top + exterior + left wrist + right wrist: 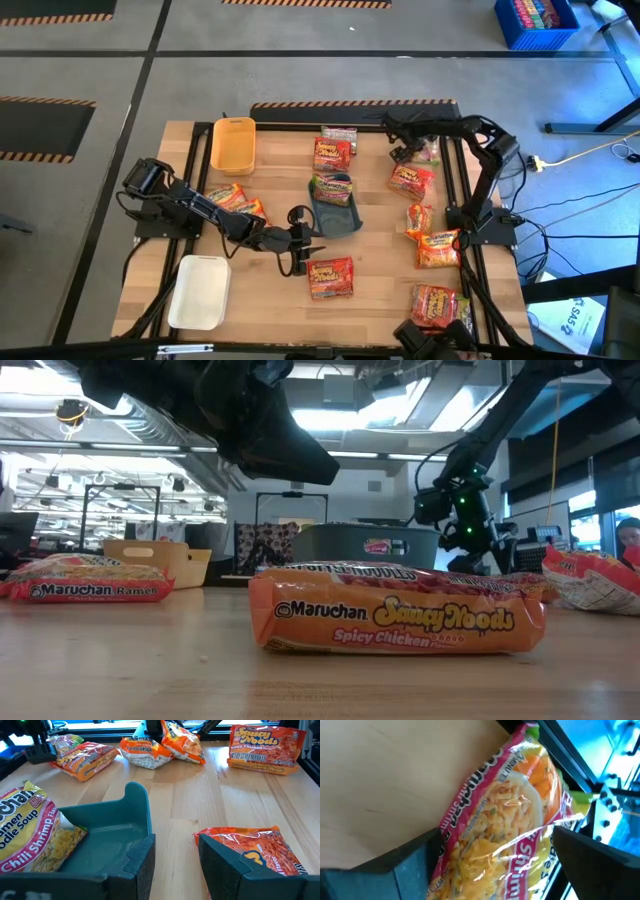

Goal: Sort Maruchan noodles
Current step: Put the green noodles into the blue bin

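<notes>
Several Maruchan packets lie flat on the wooden table. My left gripper (300,247) is open and empty, hovering between the blue-grey tray (345,220) and an orange Saucy Noods packet (331,277); its wrist view shows the gap (175,865), the tray (135,815) and that packet (260,852). A Chili Shrimp packet (35,837) lies in the tray. My right gripper (404,152) is open at the far right, over a pink, green-edged shrimp packet (510,815), with a finger on either side. My right gripper comes down on the shrimp packet from above, one finger (415,865) at its long edge and the other finger (590,852) over its opposite side. The packet lies flat on the table. Whether the fingers touch it, I cannot tell.
A yellow tray (232,143) stands at the far left and a white tray (200,290) at the near left. More packets lie near the left arm (235,197), at the far middle (333,153) and down the right side (437,247). A black frame (465,200) edges the table.
</notes>
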